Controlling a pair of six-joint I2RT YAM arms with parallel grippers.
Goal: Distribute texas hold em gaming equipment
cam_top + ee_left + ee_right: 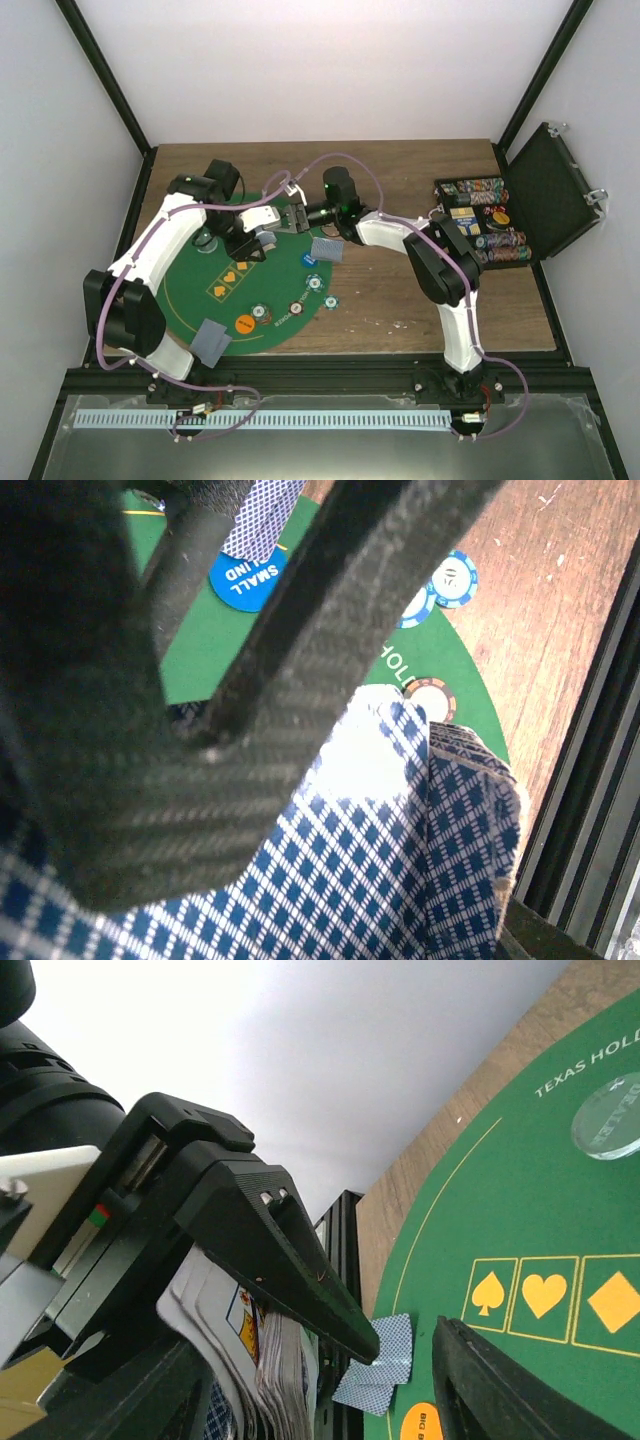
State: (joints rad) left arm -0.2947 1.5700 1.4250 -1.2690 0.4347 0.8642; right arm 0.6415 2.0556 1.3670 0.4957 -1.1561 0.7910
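Toward the left edge of the worktop (pixel 420 300), mid-deal, left gripper (pixel 262 228) pinches a blue-checked paper card deck (pixel 400 860); spread right gripper (pixel 298 215) should pluck one next.

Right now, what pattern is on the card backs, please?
The cards have blue-white diamond-lattice backs; left wrist view.

Both arms reach inward, claws nearly nose to nose. The left arm (pixel 150 250) bends at an elbow out to its left, runs away from its base and turns its wrist right; the left claw (pixel 270 230) pinches cards (pixel 400 860). The right arm (pixel 445 270) stretches leftward, the right claw (pixel 297 216) spread wide.
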